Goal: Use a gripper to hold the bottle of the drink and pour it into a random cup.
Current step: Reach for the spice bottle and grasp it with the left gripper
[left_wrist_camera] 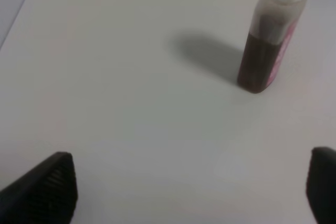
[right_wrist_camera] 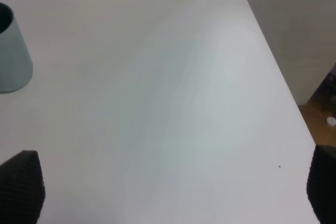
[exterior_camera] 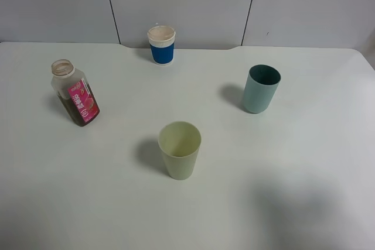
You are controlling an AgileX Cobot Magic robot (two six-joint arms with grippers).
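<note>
Teal-grey tumbler [exterior_camera: 261, 89] and blue-sleeved paper cup [exterior_camera: 161, 45] beyond yellow-green cup [exterior_camera: 180, 150]

Capless pink-labelled bottle [exterior_camera: 75, 93] of brown drink stands upright, left of the upright yellow-green cup [exterior_camera: 180, 149].

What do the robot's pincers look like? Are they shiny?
Not shiny. Only the tips show. The left pincer has two matt black, wedge-shaped fingertips with fine grippy ridges. The right pincer has the same black tips, covered in a tiny bumpy pattern. No arms, cables or labels are in view.
</note>
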